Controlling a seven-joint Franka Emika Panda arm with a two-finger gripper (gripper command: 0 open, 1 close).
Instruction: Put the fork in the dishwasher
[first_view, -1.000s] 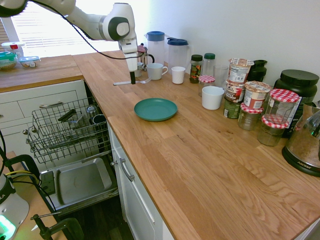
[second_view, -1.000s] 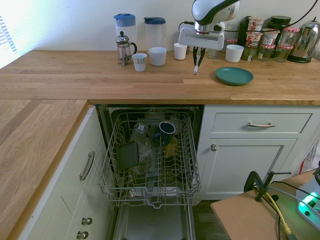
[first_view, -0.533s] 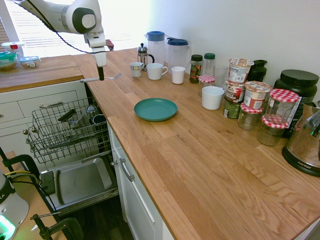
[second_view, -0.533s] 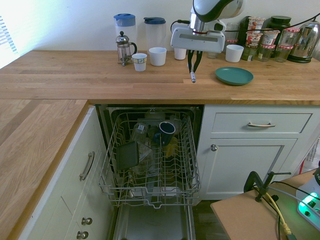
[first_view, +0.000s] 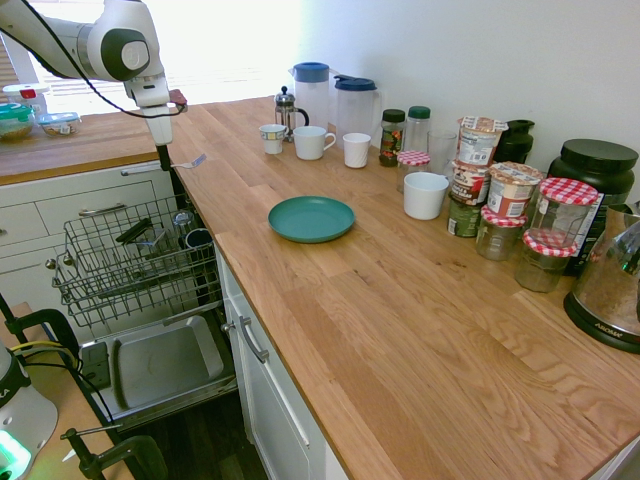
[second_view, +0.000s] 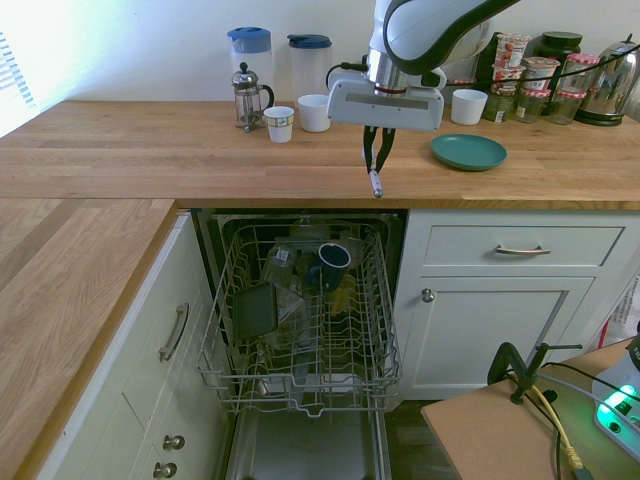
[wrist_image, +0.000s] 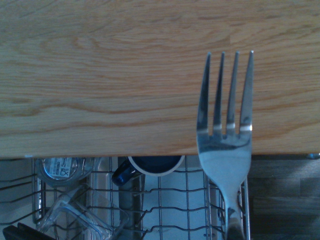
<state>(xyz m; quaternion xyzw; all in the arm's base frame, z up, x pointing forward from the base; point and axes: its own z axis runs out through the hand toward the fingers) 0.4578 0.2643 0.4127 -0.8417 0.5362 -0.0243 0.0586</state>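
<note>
one fork (wrist_image: 225, 155) has moved to the counter's (wrist_image: 100, 80) edge in one gripper (second_view: 377, 170).

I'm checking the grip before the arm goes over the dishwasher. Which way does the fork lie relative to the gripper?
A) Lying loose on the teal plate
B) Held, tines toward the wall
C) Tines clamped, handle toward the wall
B: the gripper is closed on the fork, whose tines reach back over the countertop, on its wall side.
</note>
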